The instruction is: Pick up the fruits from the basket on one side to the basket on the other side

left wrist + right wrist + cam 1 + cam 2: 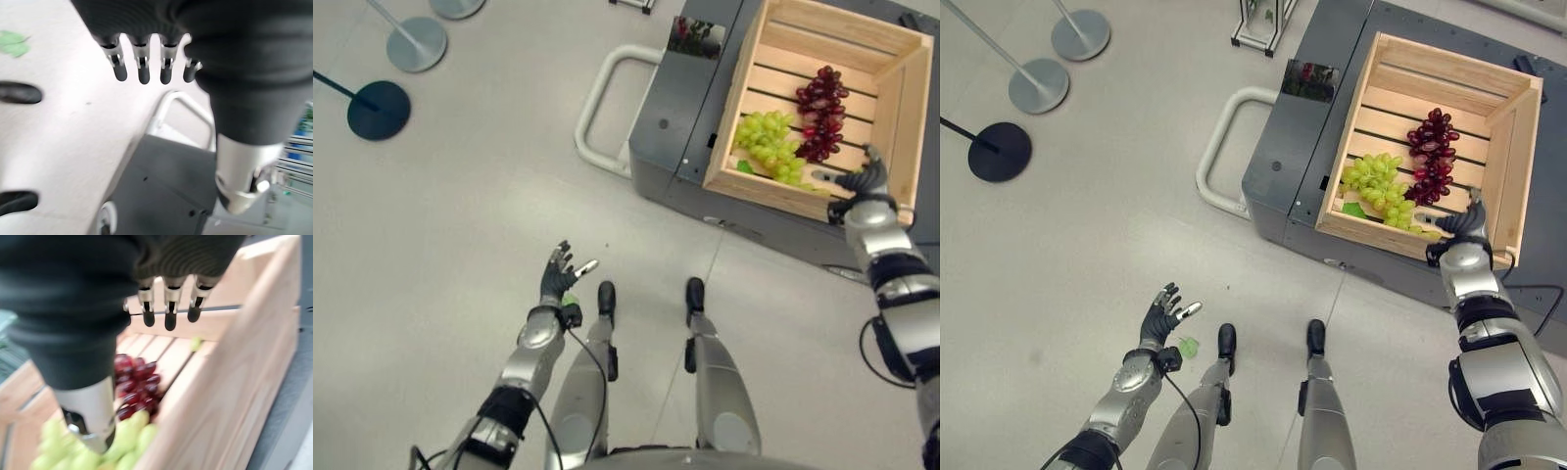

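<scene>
Right hand hangs over the crate's near rim, fingers straight and spread, nothing in its grasp. Inside the crate lie the green grapes and, just beside them, the red grapes. Left hand floats above the floor, fingers loose and open, empty too.

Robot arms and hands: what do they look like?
Both arms are silver-grey with dark bands. The left hand and right hand have a dark ribbed cover over the back and wrist, silver fingers with dark tips, and a silver thumb.
</scene>
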`<state>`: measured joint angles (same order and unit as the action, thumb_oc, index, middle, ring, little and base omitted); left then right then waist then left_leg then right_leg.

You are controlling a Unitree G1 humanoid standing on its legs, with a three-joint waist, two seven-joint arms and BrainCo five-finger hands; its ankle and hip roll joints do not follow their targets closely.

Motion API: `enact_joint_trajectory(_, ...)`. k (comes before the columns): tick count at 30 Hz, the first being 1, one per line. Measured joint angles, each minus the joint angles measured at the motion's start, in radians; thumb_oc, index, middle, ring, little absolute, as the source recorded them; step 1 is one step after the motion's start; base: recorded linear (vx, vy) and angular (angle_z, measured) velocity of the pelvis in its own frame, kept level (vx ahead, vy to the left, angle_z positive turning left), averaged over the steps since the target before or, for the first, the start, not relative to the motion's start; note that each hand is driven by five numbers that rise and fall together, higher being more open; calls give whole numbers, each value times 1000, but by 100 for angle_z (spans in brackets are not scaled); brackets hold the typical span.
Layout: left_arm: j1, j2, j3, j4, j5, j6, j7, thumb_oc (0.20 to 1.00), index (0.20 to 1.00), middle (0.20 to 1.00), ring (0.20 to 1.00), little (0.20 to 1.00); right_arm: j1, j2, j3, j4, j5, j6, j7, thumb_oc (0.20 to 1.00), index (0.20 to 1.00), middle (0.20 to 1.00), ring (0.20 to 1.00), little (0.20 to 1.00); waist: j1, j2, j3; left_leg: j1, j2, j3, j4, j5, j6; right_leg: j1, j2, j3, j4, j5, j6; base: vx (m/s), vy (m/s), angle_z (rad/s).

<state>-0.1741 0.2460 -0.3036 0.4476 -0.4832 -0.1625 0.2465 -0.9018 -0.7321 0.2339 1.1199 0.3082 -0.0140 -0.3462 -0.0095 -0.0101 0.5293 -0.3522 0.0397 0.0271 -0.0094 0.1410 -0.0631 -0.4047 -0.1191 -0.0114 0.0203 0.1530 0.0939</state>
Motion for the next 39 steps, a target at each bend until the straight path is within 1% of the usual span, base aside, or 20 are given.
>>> enact_joint_trajectory(2, 2, -17, -1, -9, 0, 0, -1, 1000, 1000, 1000, 1000, 1000, -3, -12, -15, 2, 6, 0, -1, 1000, 1000, 1000, 1000, 1000, 0, 2, 1, -3, 9, 3, -13, 4, -7, 2, 12, 0, -28, 22, -17, 40, -59, -19)
enact_joint_trajectory(3, -8, -26, 0, -19, 0, 0, -1, 1000, 1000, 1000, 1000, 1000, 1, -29, -17, 3, 20, 0, -3, 1000, 1000, 1000, 1000, 1000, -5, 3, 2, -2, 15, 6, -16, 0, -13, 2, 17, -4, -39, 24, -20, 77, -91, -17)
enact_joint_trajectory(5, -16, -29, 2, -57, 0, -2, -1, 1000, 1000, 1000, 1000, 1000, 1, -51, -37, 18, 40, -2, -14, 1000, 1000, 1000, 1000, 1000, -2, 9, 2, 2, 17, 2, -26, -2, -16, 6, 14, -30, -57, 29, -26, 75, -73, -9)
enact_joint_trajectory(7, -34, -28, -2, -69, 0, -1, -1, 1000, 1000, 1000, 1000, 1000, 0, -67, -39, 32, 48, -2, -17, 1000, 1000, 1000, 1000, 1000, -1, 26, 9, 8, 17, -5, -37, -2, -16, 18, 12, -43, -67, 29, -26, 45, -45, 9)
enact_joint_trajectory(11, -49, -16, -12, -79, 0, -1, -1, 1000, 1000, 1000, 1000, 1000, -17, -65, -35, 44, 57, -3, -21, 1000, 1000, 1000, 1000, 1000, 7, 39, 9, 4, 11, -7, -42, -2, -16, 18, 6, -56, -77, 30, -24, 32, -30, 7)
enact_joint_trajectory(13, -48, -7, -31, -80, 1, -1, -1, 1000, 1000, 1000, 1000, 1000, -17, -62, -16, 47, 56, -3, -20, 1000, 1000, 1000, 1000, 1000, 23, 44, 9, -3, 10, -7, -42, -1, -15, 11, 5, -56, -79, 31, -22, 31, -37, 3)
enact_joint_trajectory(15, -46, -9, -31, -83, 1, -1, -1, 1000, 1000, 1000, 1000, 1000, -23, -53, 14, 47, 55, -4, -14, 1000, 1000, 1000, 1000, 1000, 27, 47, 9, -24, 9, -7, -41, 1, -12, -7, 4, -59, -79, 31, -22, 21, -40, 5)
enact_joint_trajectory(16, -46, -9, -31, -83, 1, -1, -1, 1000, 1000, 1000, 1000, 1000, -33, -44, 39, 46, 40, -8, -14, 1000, 1000, 1000, 1000, 1000, 26, 47, 9, -39, 9, -7, -41, 4, -12, -20, 4, -60, -79, 34, -21, 10, -34, 2)
enact_joint_trajectory(22, -68, -17, -47, -83, 1, 0, 0, 1000, 1000, 1000, 1000, 1000, -53, -38, 93, 24, -41, -23, -7, 1000, 1000, 1000, 1000, 1000, 17, 46, 8, -65, 8, -14, -40, 5, -12, -44, 5, -64, -80, 37, -21, 4, -13, 1)
enact_joint_trajectory(24, -82, -32, -41, -83, 2, -1, 2, 1000, 1000, 1000, 1000, 1000, -59, -29, 130, 5, -63, -22, -11, 1000, 1000, 1000, 1000, 1000, 13, 45, 8, -69, 9, -14, -40, 5, -12, -48, 7, -63, -80, 38, -22, 0, 0, 0)
enact_joint_trajectory(26, -89, -31, -38, -85, 2, -1, 4, 1000, 1000, 1000, 1000, 1000, -59, -31, 145, -43, -78, -22, -11, 1000, 1000, 1000, 1000, 1000, -1, 44, 7, -82, 10, -16, -36, 6, -13, -58, 9, -65, -79, 39, -23, 0, 0, 0)
enact_joint_trajectory(28, -99, -34, -38, -84, 2, -1, 14, 1000, 1000, 1000, 1000, 1000, -46, -26, 172, -141, -93, -21, -10, 1000, 1000, 1000, 1000, 1000, -7, 43, 7, -95, 14, -16, -34, 8, -17, -72, 15, -64, -80, 44, -30, 4, -16, -5)
enact_joint_trajectory(30, -107, -37, -36, -84, 2, 0, 21, 1000, 1000, 1000, 1000, 1000, -41, -10, 173, -208, -100, -22, -9, 1000, 1000, 1000, 1000, 1000, -7, 43, 7, -96, 22, -18, -34, 8, -22, -76, 23, -63, -80, 45, -32, -1, -15, -6)
enact_joint_trajectory(33, -117, -48, -36, -84, 2, -1, 31, 1000, 1000, 1000, 1000, 1000, -44, 38, 176, -285, -101, -29, -5, 1000, 1000, 1000, 1000, 1000, -4, 42, 7, -98, 30, -23, -34, 10, -28, -76, 30, -66, -80, 46, -34, -1, -2, 1)
enact_joint_trajectory(38, -118, -48, -39, -84, 2, 0, 39, 1000, 1000, 1000, 1000, 1000, -60, 60, 184, -283, -100, -30, 0, 1000, 1000, 1000, 1000, 1000, -3, 36, 6, -106, 27, -30, -29, 11, -28, -74, 27, -77, -79, 47, -34, 0, -4, 7)
enact_joint_trajectory(39, -119, -45, -37, -84, 2, 0, 41, 1000, 1000, 1000, 1000, 1000, -63, 73, 183, -271, -99, -30, 0, 1000, 1000, 1000, 1000, 1000, -2, 26, 5, -108, 27, -30, -27, 11, -28, -75, 27, -79, -79, 47, -34, 3, 4, 5)
